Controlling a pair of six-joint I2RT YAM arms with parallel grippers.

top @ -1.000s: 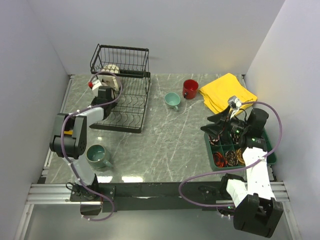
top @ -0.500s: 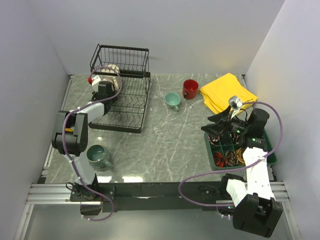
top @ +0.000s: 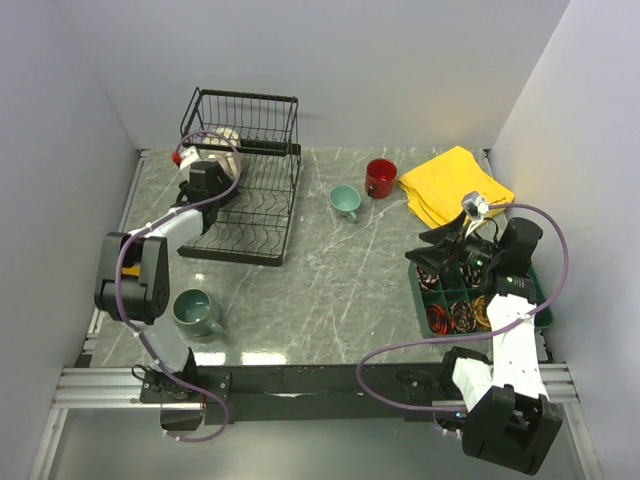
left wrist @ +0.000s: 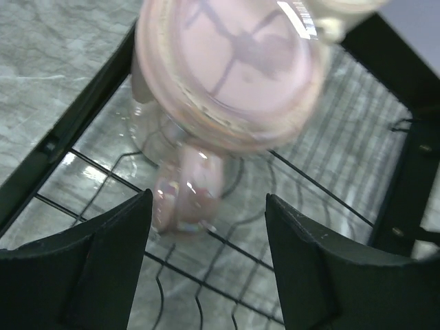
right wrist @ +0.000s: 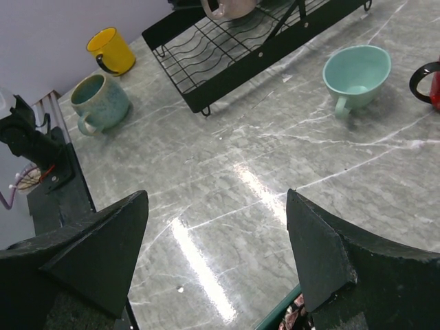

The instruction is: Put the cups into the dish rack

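Grey marbled tabletop, white walls on three sides, and the dish rack sits at the far left corner, within reach of my left arm only. From the left wrist camera I see the beige mug with the lilac underside standing upside down on the rack's wire base, underside toward the lens and handle hanging down between the wires. The left gripper hangs just short of it with its jaws apart, one finger on each side and neither touching the ceramic, so the mug rests on the rack alone. A cream cup is on the rack too, and the other cups I can see are out on the table: the grey-green mug near the left base, the yellow mug beside it, and the small teal cup and red mug together mid-table by the yellow cloth. The right gripper hovers above the green tray, jaws spread wide and empty. I take that for a parked pose, clear of the left arm yet near the teal and red pair.
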